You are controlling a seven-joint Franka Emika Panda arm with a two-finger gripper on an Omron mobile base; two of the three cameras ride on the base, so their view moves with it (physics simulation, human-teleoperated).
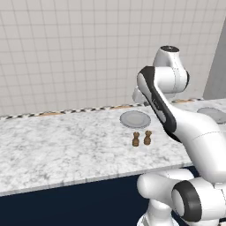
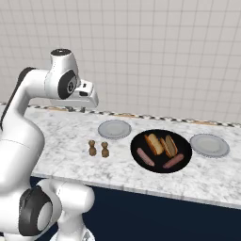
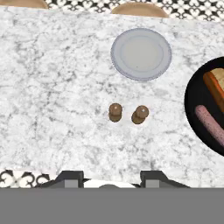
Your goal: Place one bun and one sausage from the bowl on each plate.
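The arm (image 2: 28, 117) rises from the base, bends at a high elbow and reaches forward, its hand level above the marble counter (image 1: 66, 145) and looking straight down on it; the gripper (image 3: 111, 177) hangs well above the surface, its two dark tips apart with nothing between them, so the jaws are released and empty. Nearest on the counter stand two small brown shakers (image 2: 98, 148) side by side, upright, just apart; beside them to the right in the right base view sits the black bowl (image 2: 161, 150), holding two buns (image 2: 160, 144) toward its back and two sausages (image 2: 145, 156) toward its front. Beyond the shakers lies one grey plate (image 2: 114, 129), bare; the other plate (image 2: 209, 144) lies right of the bowl, also bare. The tiled wall (image 2: 164, 56) stands behind.
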